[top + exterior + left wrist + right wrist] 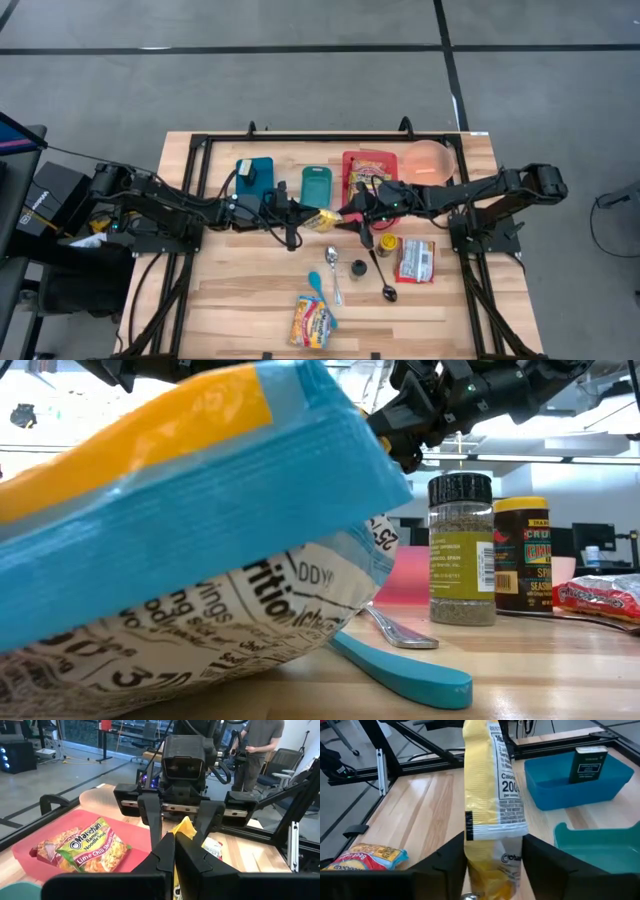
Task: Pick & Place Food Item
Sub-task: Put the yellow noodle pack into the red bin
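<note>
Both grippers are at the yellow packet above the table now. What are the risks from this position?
1. The left gripper is shut on the yellow packet while the right gripper straddles its other end with jaws not yet tight; an early release may drop it.
2. If both arms pull, the packet may tear.
3. The spice jars and spoons lie close below; a falling packet or a descending arm may knock them.

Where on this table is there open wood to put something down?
Bare wood lies left of the snack bag and teal spoon, and in the corner below the red packet. The middle is crowded with spice jars, spoons and both grippers.
</note>
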`<control>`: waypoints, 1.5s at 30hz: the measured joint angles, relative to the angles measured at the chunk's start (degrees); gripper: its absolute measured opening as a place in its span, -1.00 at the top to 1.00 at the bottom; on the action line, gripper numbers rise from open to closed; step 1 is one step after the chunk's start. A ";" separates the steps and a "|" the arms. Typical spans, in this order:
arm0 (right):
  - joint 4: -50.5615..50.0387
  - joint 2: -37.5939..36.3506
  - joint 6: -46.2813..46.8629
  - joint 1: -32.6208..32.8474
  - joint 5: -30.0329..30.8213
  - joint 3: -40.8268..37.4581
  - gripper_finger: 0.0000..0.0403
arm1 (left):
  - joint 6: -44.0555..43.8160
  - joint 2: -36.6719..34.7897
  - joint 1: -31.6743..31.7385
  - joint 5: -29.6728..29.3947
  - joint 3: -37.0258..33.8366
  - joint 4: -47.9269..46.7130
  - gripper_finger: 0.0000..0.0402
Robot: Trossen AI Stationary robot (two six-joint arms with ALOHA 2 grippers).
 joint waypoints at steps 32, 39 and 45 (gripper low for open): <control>0.72 0.07 1.77 0.00 0.04 -0.02 0.63 | -1.09 -0.02 2.08 5.66 -0.02 0.11 0.52; -0.11 0.07 1.77 -0.07 0.04 -0.02 0.84 | -1.49 -0.02 3.86 5.64 -0.04 2.10 0.20; -0.07 0.07 1.77 -0.07 0.04 -0.02 0.96 | -1.49 -0.03 5.28 5.61 -0.04 3.03 0.12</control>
